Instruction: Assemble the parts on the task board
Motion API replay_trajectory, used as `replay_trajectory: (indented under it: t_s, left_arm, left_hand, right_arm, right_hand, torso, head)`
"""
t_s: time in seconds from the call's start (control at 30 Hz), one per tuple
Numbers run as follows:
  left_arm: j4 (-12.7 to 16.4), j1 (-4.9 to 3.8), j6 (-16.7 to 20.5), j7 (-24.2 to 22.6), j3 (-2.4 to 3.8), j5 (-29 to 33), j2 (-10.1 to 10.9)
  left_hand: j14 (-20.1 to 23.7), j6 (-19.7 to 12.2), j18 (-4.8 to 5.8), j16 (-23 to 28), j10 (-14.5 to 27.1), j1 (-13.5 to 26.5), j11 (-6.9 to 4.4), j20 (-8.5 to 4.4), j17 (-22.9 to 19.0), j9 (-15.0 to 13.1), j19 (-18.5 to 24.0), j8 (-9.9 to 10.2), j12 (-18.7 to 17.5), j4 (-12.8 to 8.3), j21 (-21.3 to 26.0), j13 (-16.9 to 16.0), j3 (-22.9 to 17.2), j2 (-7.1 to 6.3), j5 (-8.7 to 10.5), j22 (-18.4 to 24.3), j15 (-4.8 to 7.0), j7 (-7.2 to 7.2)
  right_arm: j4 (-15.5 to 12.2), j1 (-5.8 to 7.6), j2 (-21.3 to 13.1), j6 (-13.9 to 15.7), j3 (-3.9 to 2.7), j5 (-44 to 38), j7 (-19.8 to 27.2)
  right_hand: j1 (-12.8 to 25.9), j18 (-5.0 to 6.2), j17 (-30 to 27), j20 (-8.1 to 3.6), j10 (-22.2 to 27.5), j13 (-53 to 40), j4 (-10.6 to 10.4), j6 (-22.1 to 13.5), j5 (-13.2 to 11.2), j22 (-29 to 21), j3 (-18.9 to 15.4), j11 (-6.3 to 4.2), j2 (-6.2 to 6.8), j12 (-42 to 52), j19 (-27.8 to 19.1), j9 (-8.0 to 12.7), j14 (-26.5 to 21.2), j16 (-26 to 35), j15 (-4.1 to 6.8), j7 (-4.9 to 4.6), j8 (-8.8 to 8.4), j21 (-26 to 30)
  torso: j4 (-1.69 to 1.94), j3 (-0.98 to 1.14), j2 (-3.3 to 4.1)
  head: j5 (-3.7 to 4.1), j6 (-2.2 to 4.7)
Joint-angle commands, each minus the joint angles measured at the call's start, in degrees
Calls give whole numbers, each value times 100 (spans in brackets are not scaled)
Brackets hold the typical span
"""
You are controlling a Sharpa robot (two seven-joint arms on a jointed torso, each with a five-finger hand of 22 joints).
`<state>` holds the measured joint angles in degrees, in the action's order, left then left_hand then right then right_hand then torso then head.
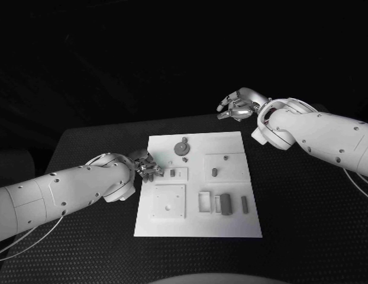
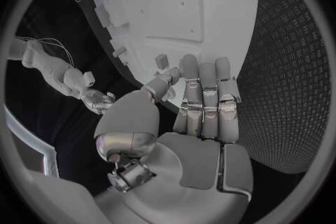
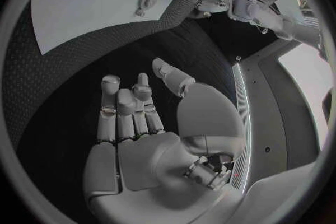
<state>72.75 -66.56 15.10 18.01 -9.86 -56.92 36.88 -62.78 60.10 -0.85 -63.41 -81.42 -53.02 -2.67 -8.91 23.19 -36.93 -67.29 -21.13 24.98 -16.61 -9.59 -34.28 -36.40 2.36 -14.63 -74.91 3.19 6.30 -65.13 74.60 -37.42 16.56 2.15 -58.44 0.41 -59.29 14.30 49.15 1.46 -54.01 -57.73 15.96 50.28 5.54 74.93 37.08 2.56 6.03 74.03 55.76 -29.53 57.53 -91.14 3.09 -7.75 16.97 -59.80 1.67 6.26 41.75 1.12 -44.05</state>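
The white task board (image 1: 235,225) lies in the middle of the table. On it are a round grey part (image 1: 182,148), a small part (image 1: 178,173) near its left edge and two grey bars (image 1: 226,203) toward the near right. My left hand (image 1: 145,165) hovers at the board's left edge, its fingers (image 2: 203,87) bent and side by side over the board (image 2: 196,5), holding nothing; a small part (image 2: 162,60) lies just beyond the thumb. My right hand (image 1: 238,106) is off the board, past its far right corner, fingers (image 3: 126,106) half curled and empty.
Square raised blocks (image 1: 168,200) and recessed slots (image 1: 206,201) take up the board's near half. Black textured table (image 1: 320,225) surrounds the board on all sides. The right forearm (image 1: 329,139) reaches across the table's right side.
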Motion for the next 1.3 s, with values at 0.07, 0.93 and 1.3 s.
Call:
replay_trajectory:
  t_s: [0.07,0.93,1.3]
  left_arm:
    - [78,52,-39,245,-28,-497,-51]
    - [118,49,-255,531,-25,-1079,-273]
    - [126,49,-487,611,-28,-1115,-322]
  left_hand:
    - [-83,446,1,-54,-79,43,-72,-19,59,-33,-106,-14,89,11,-46,-69,2,-109,-404,-132,33,-363]
    - [-304,806,-13,-447,-158,213,-255,-169,263,-319,-366,-175,761,34,-443,-497,54,-234,-870,-154,184,-547]
    - [-320,832,-13,-517,-133,239,-277,-192,276,-396,-373,-196,890,38,-537,-554,46,-225,-948,-153,206,-569]
  right_arm:
    - [-2,-2,4,-68,-3,-2,38]
    - [1,-2,20,-77,-3,-2,35]
    - [-3,-2,21,-80,-3,-2,32]
  right_hand:
    - [22,70,-6,20,50,7,4,48,-10,61,-11,-1,-20,37,13,-9,19,-31,26,-108,-37,22]
    - [15,70,-8,19,51,12,11,48,-9,61,-7,-1,-19,40,13,-10,19,-32,26,-108,-38,23]
    - [11,70,-9,18,52,15,15,48,-9,62,-5,-1,-18,41,13,-10,18,-32,26,-108,-39,24]
  torso:
    - [-1,0,2]
    - [0,3,0]
    - [0,3,2]
  head:
    - [14,-7]
    - [14,-19]
    - [11,-34]
